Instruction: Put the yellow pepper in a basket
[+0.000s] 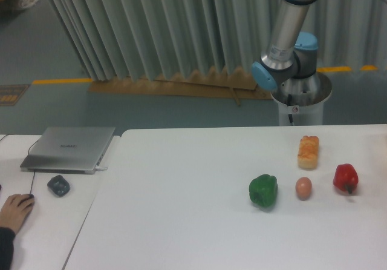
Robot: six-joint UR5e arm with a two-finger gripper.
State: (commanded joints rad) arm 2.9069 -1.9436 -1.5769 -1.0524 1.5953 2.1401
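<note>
The yellow pepper is out of view, and no basket shows either. My gripper is out of the frame too; only the arm's base (300, 94) and its lower links (286, 34) stand behind the table's far right edge, with the upper arm leaving the picture at the top right.
On the white table (181, 209) lie a green pepper (263, 190), an egg (303, 187), a red pepper (345, 178) and a bread roll (308, 152). A side desk at the left holds a closed laptop (69, 149), a dark mouse (58, 185) and a person's hand (14, 210).
</note>
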